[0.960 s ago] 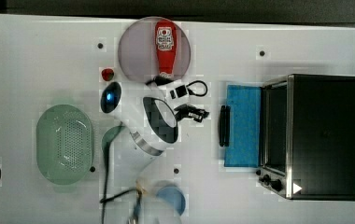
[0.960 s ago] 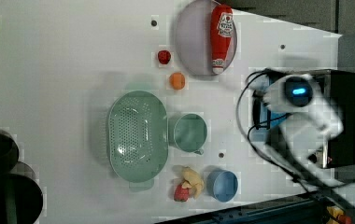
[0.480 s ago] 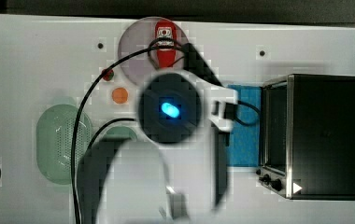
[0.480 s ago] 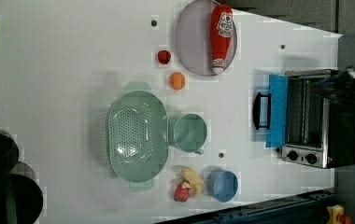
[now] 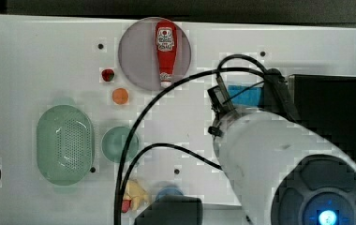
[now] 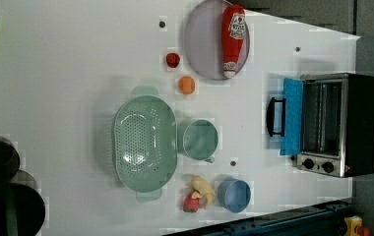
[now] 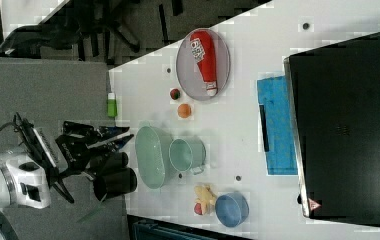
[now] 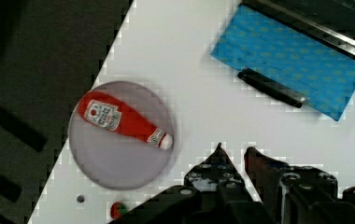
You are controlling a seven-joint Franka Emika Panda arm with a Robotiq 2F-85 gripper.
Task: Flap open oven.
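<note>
The oven point(image 6: 340, 125) sits at the left view's right end of the tabletop point(image 6: 77, 64), blue door point(image 6: 292, 116) already dropped flat, handle point(image 6: 275, 116) outward; task looks done. Claw point(image 8: 234, 156) well clear of it, fingers slightly apart, holding nothing. Only pulling away remains.

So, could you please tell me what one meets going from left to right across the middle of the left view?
Green colander → green cup → black bar handle → blue drop-down door, lying open → oven.
</note>
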